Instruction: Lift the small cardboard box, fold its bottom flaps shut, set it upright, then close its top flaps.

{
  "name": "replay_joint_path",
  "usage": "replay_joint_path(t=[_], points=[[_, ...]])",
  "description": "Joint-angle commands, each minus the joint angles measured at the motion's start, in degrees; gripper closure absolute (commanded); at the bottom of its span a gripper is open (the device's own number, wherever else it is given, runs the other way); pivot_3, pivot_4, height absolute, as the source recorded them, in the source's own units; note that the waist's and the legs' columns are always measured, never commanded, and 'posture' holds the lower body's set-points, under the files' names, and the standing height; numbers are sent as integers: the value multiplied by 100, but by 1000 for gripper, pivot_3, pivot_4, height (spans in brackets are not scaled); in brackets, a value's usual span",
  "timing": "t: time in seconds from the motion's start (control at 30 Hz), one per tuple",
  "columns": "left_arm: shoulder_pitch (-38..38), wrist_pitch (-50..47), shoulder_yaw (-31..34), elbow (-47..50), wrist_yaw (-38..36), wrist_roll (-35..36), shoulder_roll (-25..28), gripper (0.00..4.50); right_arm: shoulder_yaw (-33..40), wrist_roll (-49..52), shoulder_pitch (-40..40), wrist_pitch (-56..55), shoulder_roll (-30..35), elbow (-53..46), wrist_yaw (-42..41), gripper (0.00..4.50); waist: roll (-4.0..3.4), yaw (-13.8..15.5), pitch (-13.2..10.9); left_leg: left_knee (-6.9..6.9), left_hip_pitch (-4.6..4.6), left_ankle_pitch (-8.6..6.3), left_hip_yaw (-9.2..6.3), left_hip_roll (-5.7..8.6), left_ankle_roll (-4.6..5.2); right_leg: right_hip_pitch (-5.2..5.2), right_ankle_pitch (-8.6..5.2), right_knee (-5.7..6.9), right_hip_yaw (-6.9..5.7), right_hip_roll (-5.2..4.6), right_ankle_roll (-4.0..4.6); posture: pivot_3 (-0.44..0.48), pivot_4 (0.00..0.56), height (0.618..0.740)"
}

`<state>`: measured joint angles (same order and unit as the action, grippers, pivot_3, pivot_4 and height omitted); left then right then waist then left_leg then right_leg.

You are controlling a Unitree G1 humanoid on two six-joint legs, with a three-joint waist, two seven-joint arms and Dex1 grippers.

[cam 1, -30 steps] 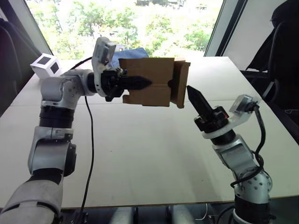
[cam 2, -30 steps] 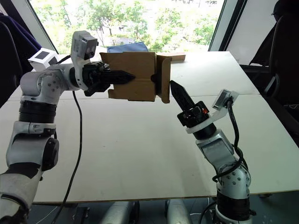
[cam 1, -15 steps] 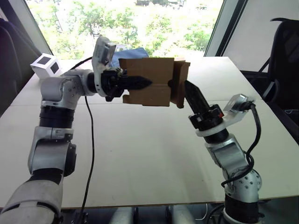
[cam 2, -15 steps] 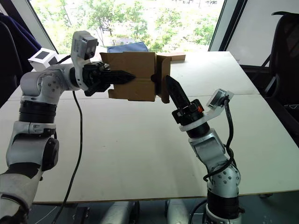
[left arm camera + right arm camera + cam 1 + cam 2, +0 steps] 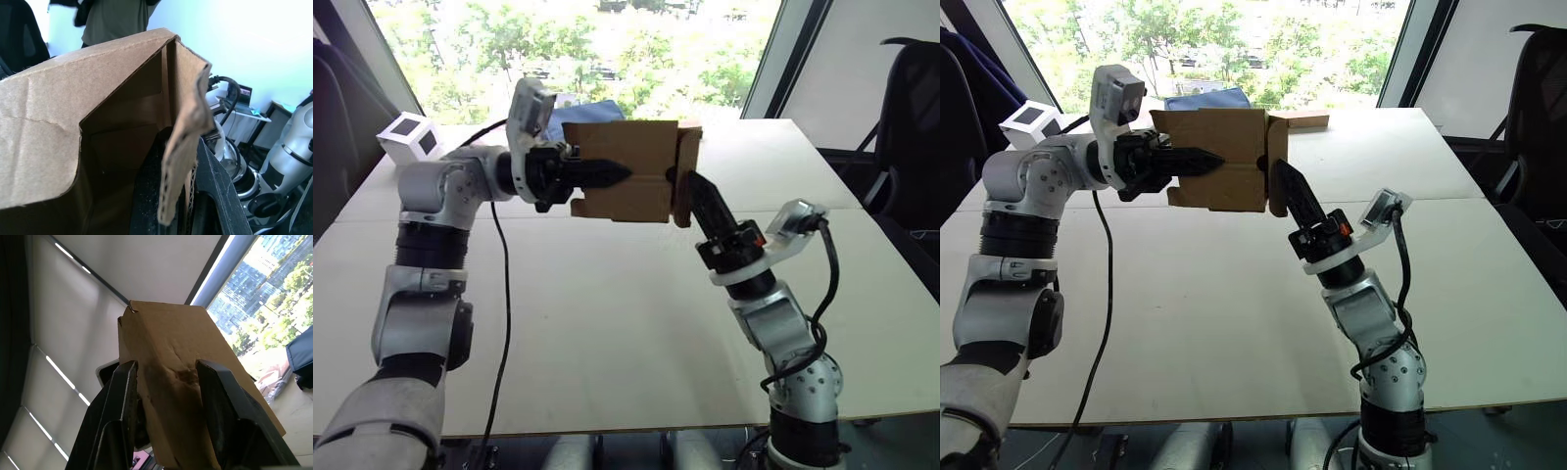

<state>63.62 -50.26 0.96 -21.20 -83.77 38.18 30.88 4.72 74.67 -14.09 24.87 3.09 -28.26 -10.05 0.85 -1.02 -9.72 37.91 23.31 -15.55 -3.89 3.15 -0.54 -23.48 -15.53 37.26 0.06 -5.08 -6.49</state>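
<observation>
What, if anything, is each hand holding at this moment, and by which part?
The left hand holds the small cardboard box in the air by its side wall. The right hand touches an end flap, fingers open either side.

In the upper middle of the frame the small cardboard box (image 5: 1219, 160) is held above the table (image 5: 1234, 323) by the left gripper (image 5: 1197, 159), while its right-end flap (image 5: 1278, 166) is touched by the right gripper (image 5: 1285, 182).
</observation>
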Motion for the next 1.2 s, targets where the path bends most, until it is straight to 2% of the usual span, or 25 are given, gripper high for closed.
replay_joint_path(t=[0.03,0.43,0.8,1.2], points=[[78,0,128,175,-19,152,16,4500,-40,-157,-150,-122,-109,-36,-59,2566,0,1,0,0,0,0,0,0,0,0,0,0,0,0,0,0,150,740],[-27,4,115,305,20,158,-19,4500,-203,-324,-351,-93,-386,-1,-78,2566,0,-2,0,0,0,1,0,0,-3,-1,0,0,0,0,0,0,150,740],[41,121,176,152,130,145,-254,4500,-533,-244,-264,168,-498,5,-273,2566,0,-5,0,0,0,2,0,0,-3,-1,0,0,0,0,0,0,150,740],[83,125,237,54,104,147,-134,4500,46,102,30,40,-208,-262,-137,2566,0,2,0,0,0,1,0,0,-3,-1,0,0,0,0,0,0,150,740]])
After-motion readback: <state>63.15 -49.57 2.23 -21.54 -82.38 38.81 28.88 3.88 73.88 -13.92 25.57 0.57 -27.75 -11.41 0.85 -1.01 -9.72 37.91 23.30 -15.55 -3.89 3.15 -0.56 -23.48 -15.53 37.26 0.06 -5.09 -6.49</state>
